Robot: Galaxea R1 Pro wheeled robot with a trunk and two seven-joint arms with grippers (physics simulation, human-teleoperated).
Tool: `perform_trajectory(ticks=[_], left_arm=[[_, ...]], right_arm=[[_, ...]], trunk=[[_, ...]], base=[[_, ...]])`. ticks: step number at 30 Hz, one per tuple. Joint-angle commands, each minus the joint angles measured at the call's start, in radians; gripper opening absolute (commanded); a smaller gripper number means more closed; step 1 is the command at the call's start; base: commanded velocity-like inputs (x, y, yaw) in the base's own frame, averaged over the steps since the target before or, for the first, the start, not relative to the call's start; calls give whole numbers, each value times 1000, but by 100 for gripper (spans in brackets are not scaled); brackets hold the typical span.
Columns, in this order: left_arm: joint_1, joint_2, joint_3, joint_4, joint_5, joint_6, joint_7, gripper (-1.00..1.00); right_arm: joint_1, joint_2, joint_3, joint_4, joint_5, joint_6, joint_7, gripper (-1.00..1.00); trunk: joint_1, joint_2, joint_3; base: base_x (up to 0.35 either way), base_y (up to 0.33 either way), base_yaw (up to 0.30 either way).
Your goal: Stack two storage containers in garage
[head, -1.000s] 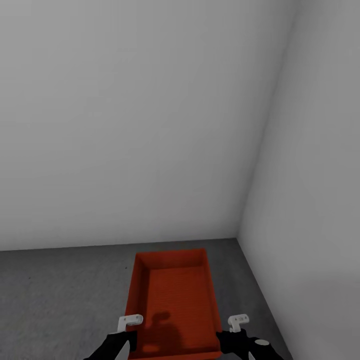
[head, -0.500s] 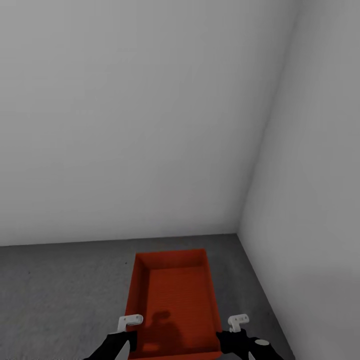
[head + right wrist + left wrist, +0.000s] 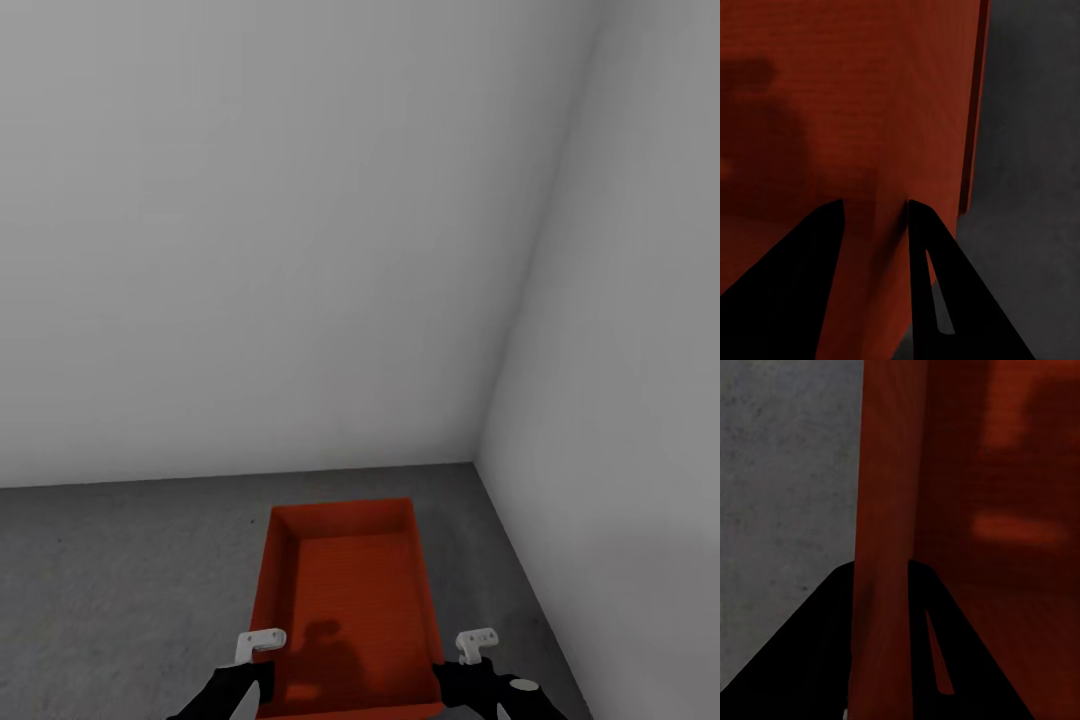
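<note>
Storage container (image 3: 350, 605): orange-red, rectangular, open-topped, thin plain walls, faintly ribbed inner bottom, matte. Sits low at 6 o'clock in the head view, near the garage corner where two plain pale grey walls (image 3: 280, 240) meet. Whether it rests on the floor or hangs just above it, cannot tell. Long axis runs from the robot straight toward the back wall, 6 to 12 o'clock; open side faces up; short far wall lies parallel to the back wall.

Floor (image 3: 120, 570): dark grey, matte, lightly speckled concrete.

Left gripper (image 3: 881, 585): black tapered fingers (image 3: 817, 637) straddle the container's left long wall, one outside over the concrete, one inside; wall pinched between them. In the head view it sits at 7 o'clock on the near left rim.

Right gripper (image 3: 875, 217): black fingers (image 3: 802, 262) both inside the right long wall near its end edge, not pinching it. In the head view it sits at 5 o'clock.
</note>
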Motion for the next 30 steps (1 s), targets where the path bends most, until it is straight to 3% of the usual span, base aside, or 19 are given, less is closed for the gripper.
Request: perform_trajectory(ticks=[1,16,30], left_arm=[[-1,-18,-10,-5,15,-49,-7,-100],[-1,-18,-10,-5,14,-49,-6,-100],[-1,-18,-10,-5,14,-49,-6,-100]], right_arm=[[1,2,8,1,0,7,8,-100],[1,2,8,1,0,8,8,-100],[1,2,8,1,0,7,8,-100]], trunk=[[0,0,-1],[0,0,-10],[50,-91,-51]], base=[[0,0,0],[0,0,0],[0,0,0]])
